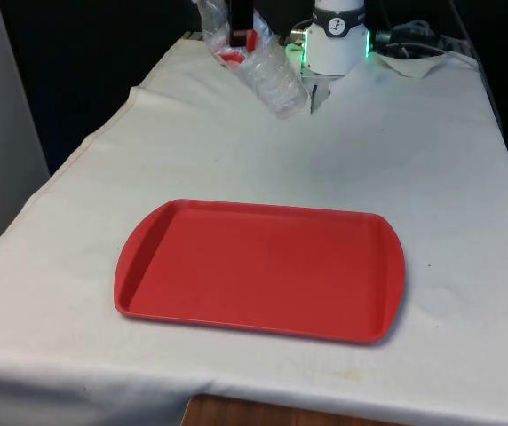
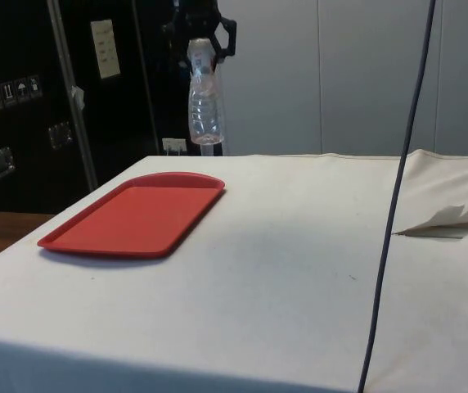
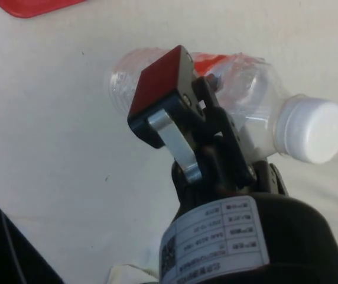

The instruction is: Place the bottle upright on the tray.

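The black two-finger gripper (image 3: 207,89) was clamped on the clear crinkled plastic bottle (image 2: 203,102), held aloft beyond the flat red plastic tray (image 1: 258,269).

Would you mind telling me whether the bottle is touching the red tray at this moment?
Apart. In the side view the bottle hangs in the tool well above the cloth, with open space between its base and the tray.

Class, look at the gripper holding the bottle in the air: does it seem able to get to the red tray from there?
Probably yes. The gripper holds the bottle above the cloth, and the tray lies bare with nothing between them.
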